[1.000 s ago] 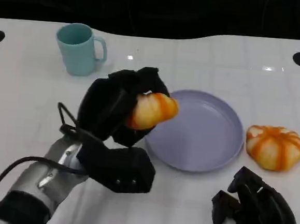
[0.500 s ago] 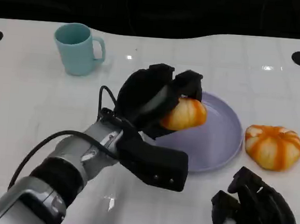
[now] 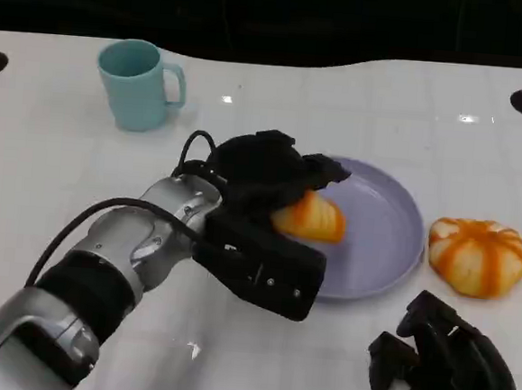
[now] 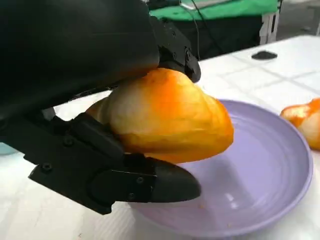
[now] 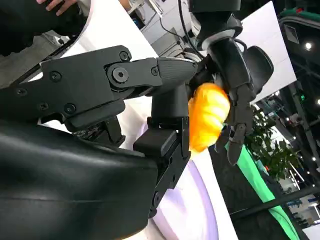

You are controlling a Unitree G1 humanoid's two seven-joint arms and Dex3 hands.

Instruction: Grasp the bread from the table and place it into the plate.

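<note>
Bread (image 3: pixel 310 217) held in left hand (image 3: pixel 263 173), hanging just over plate (image 3: pixel 391 214) left rim, long axis approx left-right; release next.

bread (image 3: pixel 309 219): its top hidden under my left robot hand (image 3: pixel 263 173)
plate (image 3: pixel 384 236): 9 o'clock rim covered by my left robot hand
right robot hand (image 3: pixel 446 368): cut off at the frame's 5 o'clock corner

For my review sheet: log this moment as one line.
left hand: holds bread over plate | right hand: idle, curled | second bread: on table
</note>
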